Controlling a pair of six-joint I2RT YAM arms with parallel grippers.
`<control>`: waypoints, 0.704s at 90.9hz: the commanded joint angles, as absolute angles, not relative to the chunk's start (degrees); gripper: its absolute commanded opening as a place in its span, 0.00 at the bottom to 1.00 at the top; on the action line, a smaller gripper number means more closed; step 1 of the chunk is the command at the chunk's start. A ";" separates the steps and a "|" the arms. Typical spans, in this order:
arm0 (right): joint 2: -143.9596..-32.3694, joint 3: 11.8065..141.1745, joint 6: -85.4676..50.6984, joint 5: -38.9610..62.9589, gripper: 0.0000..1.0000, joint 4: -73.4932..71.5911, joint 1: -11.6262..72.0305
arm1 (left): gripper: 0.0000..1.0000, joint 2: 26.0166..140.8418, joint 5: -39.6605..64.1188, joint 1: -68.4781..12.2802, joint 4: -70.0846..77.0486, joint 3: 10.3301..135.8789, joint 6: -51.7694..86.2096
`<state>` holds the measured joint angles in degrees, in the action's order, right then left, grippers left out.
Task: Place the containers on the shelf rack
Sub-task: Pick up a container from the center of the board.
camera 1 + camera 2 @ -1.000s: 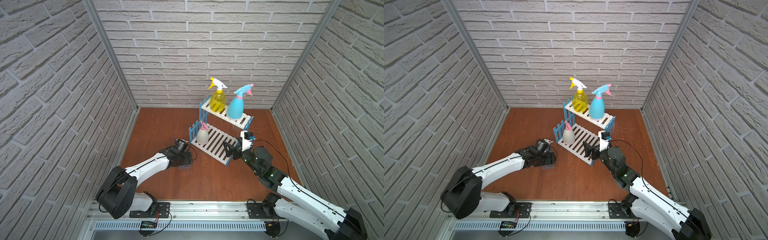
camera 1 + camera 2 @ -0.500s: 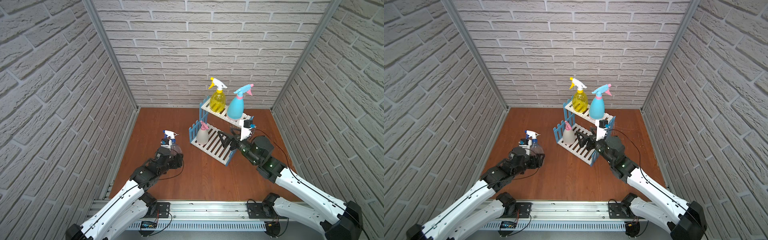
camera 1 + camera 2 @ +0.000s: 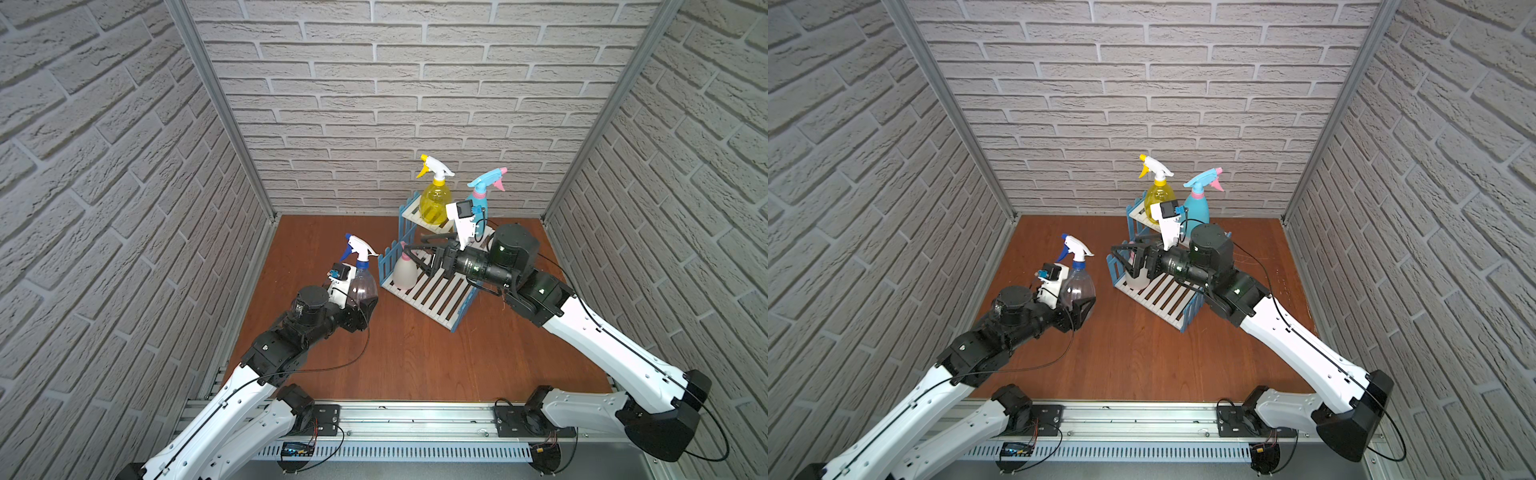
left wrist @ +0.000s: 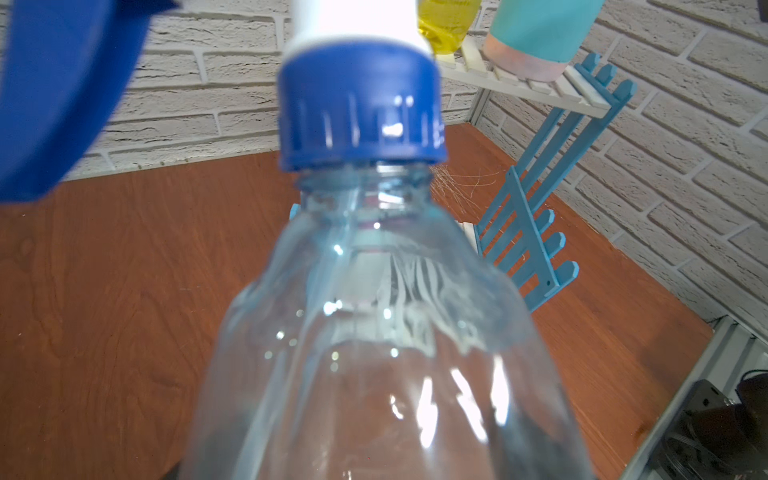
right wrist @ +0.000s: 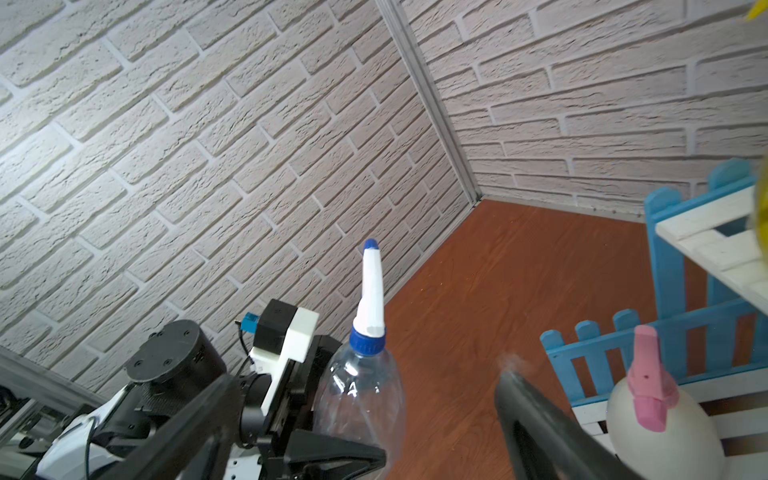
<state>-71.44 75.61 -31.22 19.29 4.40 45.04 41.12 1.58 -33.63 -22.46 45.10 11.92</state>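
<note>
— Whereabouts of the clear bottle?

— Off the shelf rack, out over the counter, near the fence end of the lower tier. Clamped round the wide belly by the left tool, jaws spread wide to fit. Cannot tell whether the base touches the counter.

— Which way up?

— Upright, long axis near vertical, blue cap and white trigger head on top. Nozzle aimed toward the left wall, away from the rack.

— And on the rack?

— On the upper tier, side by side and upright: yellow bottle, nozzle toward the left wall; light blue bottle, pink-tipped nozzle toward the right wall. On the lower tier, at the end nearest the clear bottle: cream bottle, upright, pink head on top.

— Right tool?

— Spread fully, gripping nothing. Hangs roughly level above the lower tier, pointing toward the clear bottle. In the right wrist view, cream bottle outside the gap, just beside one finger; contact impossible to judge.
</note>
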 commanded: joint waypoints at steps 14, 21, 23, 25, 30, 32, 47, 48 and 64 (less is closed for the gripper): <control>-77.12 77.26 -30.26 17.72 0.90 0.95 49.14 | 0.54 43.58 4.17 -34.24 -15.24 46.58 9.59; -79.11 77.99 -30.84 17.42 0.87 -0.51 49.30 | 0.55 43.77 4.39 -34.36 -15.33 46.59 9.67; -79.50 77.95 -30.96 17.43 0.86 -1.09 49.31 | 0.55 43.73 4.39 -34.30 -15.37 46.58 9.65; -79.84 77.82 -31.12 17.65 0.84 -1.88 49.31 | 0.55 43.69 4.42 -34.35 -15.44 46.58 9.64; -80.38 77.34 -31.78 18.08 0.79 -4.34 49.24 | 0.55 43.62 4.56 -34.36 -15.62 46.52 9.50; -80.56 77.28 -32.14 18.30 0.77 -5.04 49.29 | 0.55 43.67 4.61 -34.32 -15.68 46.54 9.49; -83.46 78.78 -34.12 20.39 0.67 -7.06 49.31 | 0.55 43.71 5.07 -34.48 -16.01 46.28 9.58; -83.61 78.85 -34.29 20.61 0.67 -7.31 49.31 | 0.55 43.70 5.04 -34.47 -16.00 46.25 9.58; -84.85 78.36 -36.34 21.44 0.58 -10.61 49.31 | 0.55 43.42 5.17 -34.61 -16.55 46.19 9.32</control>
<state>-84.51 77.28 -34.41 20.08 -4.60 49.04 43.92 4.34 -34.20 -19.27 45.12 10.28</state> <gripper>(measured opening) 0.604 0.843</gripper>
